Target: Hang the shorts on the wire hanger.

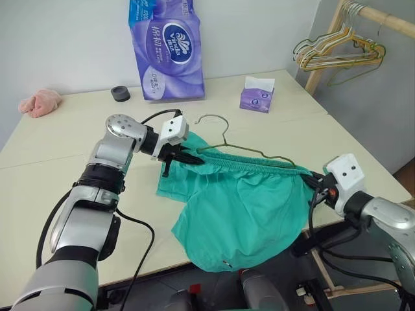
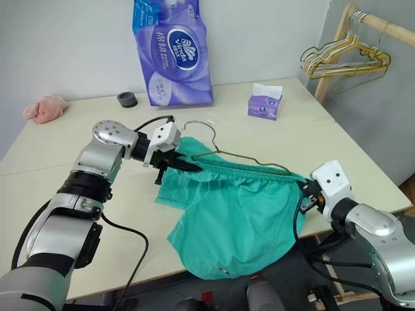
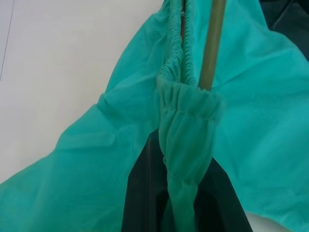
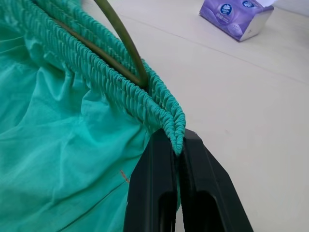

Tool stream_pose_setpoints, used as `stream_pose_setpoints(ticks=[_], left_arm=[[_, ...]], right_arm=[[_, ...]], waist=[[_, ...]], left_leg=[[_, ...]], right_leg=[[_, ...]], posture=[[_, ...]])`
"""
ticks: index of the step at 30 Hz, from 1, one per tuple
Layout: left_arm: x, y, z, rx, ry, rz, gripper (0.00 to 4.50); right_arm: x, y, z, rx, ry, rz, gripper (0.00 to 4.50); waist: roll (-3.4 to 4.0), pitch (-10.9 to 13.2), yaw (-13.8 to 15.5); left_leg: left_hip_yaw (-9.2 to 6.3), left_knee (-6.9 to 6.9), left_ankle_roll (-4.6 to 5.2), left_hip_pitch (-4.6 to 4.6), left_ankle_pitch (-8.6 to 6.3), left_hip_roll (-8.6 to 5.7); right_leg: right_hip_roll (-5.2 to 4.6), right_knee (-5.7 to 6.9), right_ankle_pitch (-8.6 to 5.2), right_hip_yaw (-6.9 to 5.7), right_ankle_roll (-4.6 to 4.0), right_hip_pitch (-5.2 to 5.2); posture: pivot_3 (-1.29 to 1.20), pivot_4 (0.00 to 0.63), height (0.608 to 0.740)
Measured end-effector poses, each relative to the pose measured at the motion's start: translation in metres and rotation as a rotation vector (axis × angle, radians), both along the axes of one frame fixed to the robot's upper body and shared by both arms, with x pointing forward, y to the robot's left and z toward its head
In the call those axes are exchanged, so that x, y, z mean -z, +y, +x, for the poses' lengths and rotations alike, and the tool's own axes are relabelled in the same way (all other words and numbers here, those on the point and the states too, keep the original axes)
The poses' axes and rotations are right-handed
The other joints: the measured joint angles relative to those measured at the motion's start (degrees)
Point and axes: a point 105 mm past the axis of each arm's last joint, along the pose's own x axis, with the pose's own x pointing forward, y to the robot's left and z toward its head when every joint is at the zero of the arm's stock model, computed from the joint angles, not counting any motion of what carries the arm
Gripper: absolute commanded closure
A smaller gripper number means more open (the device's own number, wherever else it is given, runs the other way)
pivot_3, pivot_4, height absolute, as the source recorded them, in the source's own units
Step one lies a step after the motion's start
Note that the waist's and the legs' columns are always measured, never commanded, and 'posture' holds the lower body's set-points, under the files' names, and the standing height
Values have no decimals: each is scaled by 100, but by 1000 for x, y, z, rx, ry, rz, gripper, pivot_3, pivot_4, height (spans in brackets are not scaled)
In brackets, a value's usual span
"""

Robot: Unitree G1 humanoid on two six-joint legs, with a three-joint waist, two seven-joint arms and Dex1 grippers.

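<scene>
The teal-green shorts [image 1: 240, 207] are stretched between my two grippers above the cream table [image 1: 78, 142], legs drooping over its front edge. The wire hanger [image 1: 224, 133] lies along the gathered waistband, its hook sticking up and its lower wire inside the band. My left gripper [image 1: 188, 157] is shut on the waistband's left end; the left wrist view shows the band bunched between the black fingers [image 3: 140, 193] beside the hanger wire [image 3: 212, 43]. At the band's right end my right gripper [image 1: 314, 180] is shut on the corner [image 4: 176, 137], where the hanger wire [image 4: 120, 34] enters the band.
A purple tissue-roll pack [image 1: 167, 48], a small tissue box [image 1: 257, 94], a black ring [image 1: 120, 93] and a pink cloth lump [image 1: 40, 102] sit along the table's back. A wooden rack with several hangers [image 1: 337, 52] stands at the far right.
</scene>
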Motion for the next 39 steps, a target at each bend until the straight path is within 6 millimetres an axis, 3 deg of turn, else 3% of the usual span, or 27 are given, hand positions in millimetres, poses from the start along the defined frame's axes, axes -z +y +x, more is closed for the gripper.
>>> stream_pose_setpoints(ticks=[11,17,24,29,39], left_arm=[[9,3,4,4,-41,62,4500],[12,-2,8,-19,-39,46,4500],[15,-12,10,-35,-35,20,4500],[19,-16,9,-43,-33,11,4500],[25,-19,5,-47,-27,1,4500]], right_arm=[[-34,3,-5,-117,-52,-101,4474],[-63,33,4,-317,-69,-249,4474],[-54,70,14,-468,-3,-311,4474],[-47,80,25,-474,10,-336,4474],[-54,84,25,-486,-12,-325,1361]], waist=[[0,1,-3],[2,2,-38],[2,2,-68],[3,2,-91],[3,2,-95]], left_leg=[[2,0,1,-1,-1,0],[2,-1,1,2,-1,4],[0,0,2,0,-2,3],[1,0,2,0,-2,3],[-1,0,2,-1,-2,2]], right_leg=[[2,-2,-2,1,0,0],[3,-3,-5,0,-2,0],[-1,-2,-7,-2,-3,-1],[-2,1,-7,1,-4,-3],[-5,1,-7,-1,-4,-4]], posture=[[-295,85,740],[-296,84,740],[-289,86,740],[-289,86,740],[-296,89,740]])
